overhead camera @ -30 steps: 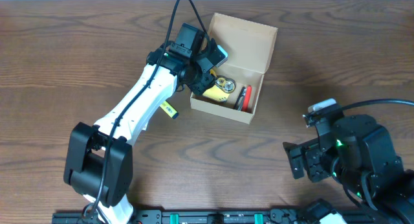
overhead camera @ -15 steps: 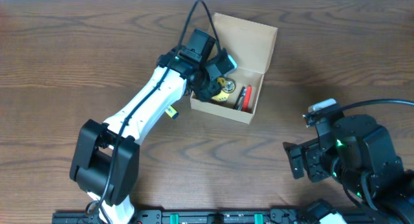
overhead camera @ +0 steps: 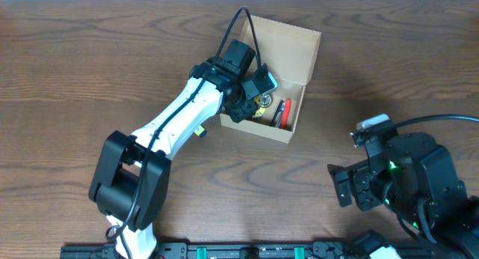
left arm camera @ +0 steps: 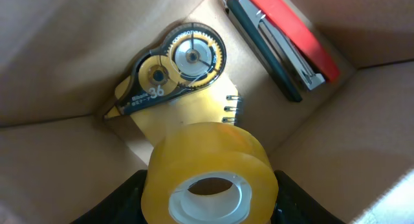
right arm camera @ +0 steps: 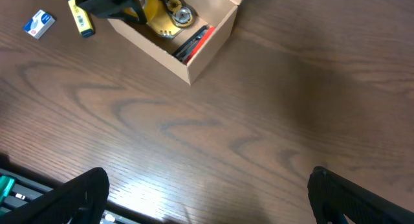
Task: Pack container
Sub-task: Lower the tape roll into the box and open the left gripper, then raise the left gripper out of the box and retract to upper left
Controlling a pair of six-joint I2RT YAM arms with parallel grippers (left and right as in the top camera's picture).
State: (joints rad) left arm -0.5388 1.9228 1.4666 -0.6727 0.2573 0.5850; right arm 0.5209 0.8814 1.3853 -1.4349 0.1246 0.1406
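You see the small tan rectangular cardboard box [overhead camera: 266, 132] at the table's 12 o'clock, upright, flap lid open toward 1 o'clock.

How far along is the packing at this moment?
Done: a yellow-and-black correction tape dispenser and a red-and-grey stapler-like tool lie inside the open tan cardboard box. In hand: the left hand holds a yellow tape roll over the box interior, not yet released. Left: a small blue-and-white packet and a yellow marker-like item lie outside on the table, and the lid is open.
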